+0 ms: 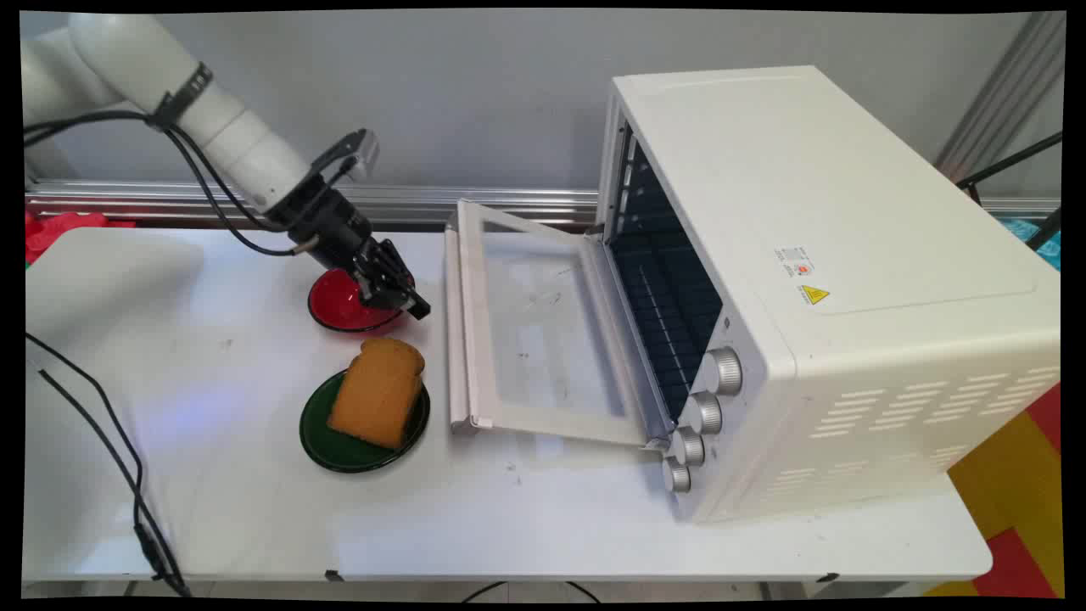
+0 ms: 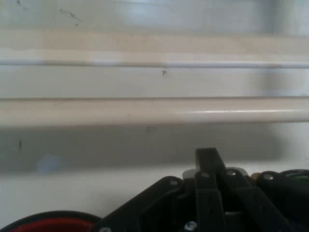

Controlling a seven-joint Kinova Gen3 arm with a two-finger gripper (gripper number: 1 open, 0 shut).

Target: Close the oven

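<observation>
- black two-finger gripper (image 1: 414, 307) low over the white surface (image 1: 254, 509), fingers (image 2: 207, 159) pressed together, holding nothing
- just above shallow red round bowl (image 1: 339, 304)
- near brown bread slice (image 1: 377, 392) on dark green round plate (image 1: 327, 445)
- beside white toaster oven (image 1: 831, 280) with glass door (image 1: 534, 327) folded down

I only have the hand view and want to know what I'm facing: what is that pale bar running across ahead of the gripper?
Observer: It's the handle of the oven door, which is folded down open toward the gripper.
Operator: And the red sliver at my bottom left?
Observer: A red bowl on the table, partly hidden by the gripper in the main view.
Operator: The green at my right?
Observer: A green plate carrying a slice of bread.
</observation>
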